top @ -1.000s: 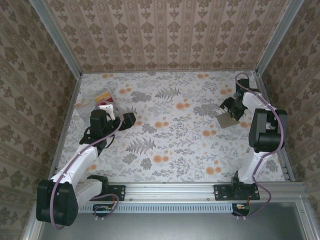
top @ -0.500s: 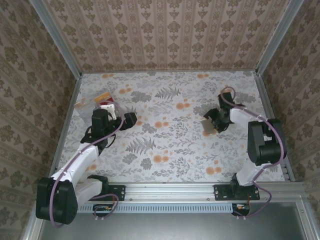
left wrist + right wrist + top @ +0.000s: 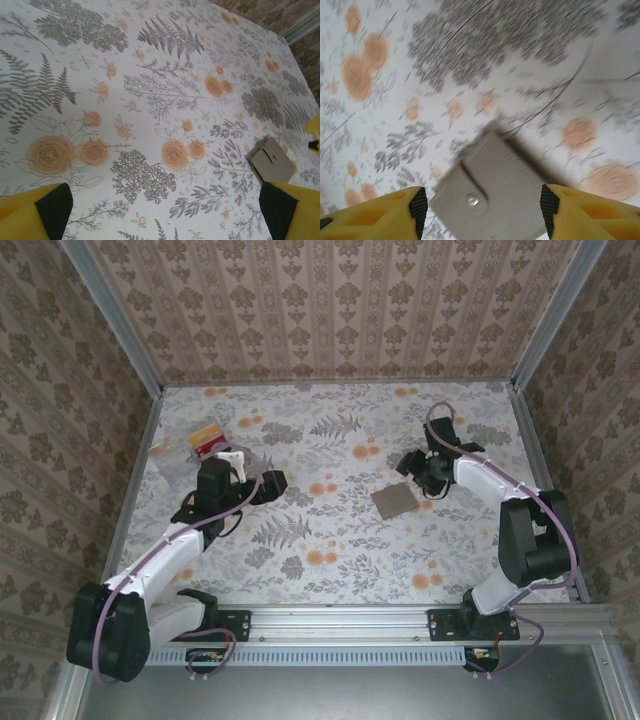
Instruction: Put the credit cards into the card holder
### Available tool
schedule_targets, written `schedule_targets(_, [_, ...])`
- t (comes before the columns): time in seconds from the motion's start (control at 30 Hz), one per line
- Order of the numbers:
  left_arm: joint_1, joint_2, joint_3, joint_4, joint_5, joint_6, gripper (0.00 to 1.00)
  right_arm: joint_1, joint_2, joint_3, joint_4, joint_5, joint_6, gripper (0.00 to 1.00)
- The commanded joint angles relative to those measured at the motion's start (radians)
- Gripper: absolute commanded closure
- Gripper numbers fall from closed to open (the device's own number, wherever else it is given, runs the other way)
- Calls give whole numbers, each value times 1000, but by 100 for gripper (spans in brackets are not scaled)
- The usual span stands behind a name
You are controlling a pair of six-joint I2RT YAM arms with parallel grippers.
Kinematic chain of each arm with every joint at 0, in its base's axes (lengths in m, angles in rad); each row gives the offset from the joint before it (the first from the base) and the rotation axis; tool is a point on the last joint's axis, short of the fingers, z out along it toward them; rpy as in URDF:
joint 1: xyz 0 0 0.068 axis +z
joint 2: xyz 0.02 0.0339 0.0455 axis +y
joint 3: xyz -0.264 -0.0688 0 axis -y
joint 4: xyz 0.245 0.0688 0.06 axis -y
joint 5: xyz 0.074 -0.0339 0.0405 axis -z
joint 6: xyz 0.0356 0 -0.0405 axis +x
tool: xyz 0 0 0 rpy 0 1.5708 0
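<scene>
Floral worktop; card holder (image 3: 394, 501) lies flat mid-right, snap looks shut, near right gripper (image 3: 418, 472), fingers apart. Left gripper (image 3: 272, 485) spread, empty. Credit cards (image 3: 206, 436) far left. Risk: the shut holder skids when a card is pushed in

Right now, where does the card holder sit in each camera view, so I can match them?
Top external: card holder lying flat, right of centre.
Left wrist: card holder near the right edge, lower half.
Right wrist: card holder at bottom centre.
Shared landmark: the orange-flowered table cover under it.
</scene>
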Motion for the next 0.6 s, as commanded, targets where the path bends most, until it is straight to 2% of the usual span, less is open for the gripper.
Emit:
schedule_targets(0.0, [-29, 23, 40, 23, -16, -22, 0, -36, 68, 37, -55, -32, -131, 38])
schedule_targets(0.13, [-52, 53, 53, 31, -26, -22, 0, -37, 113, 55, -99, -60, -139, 42])
schedule_targets(0.57, [-85, 118, 79, 51, -28, -23, 0, -12, 58, -124, 43, -206, -109, 42])
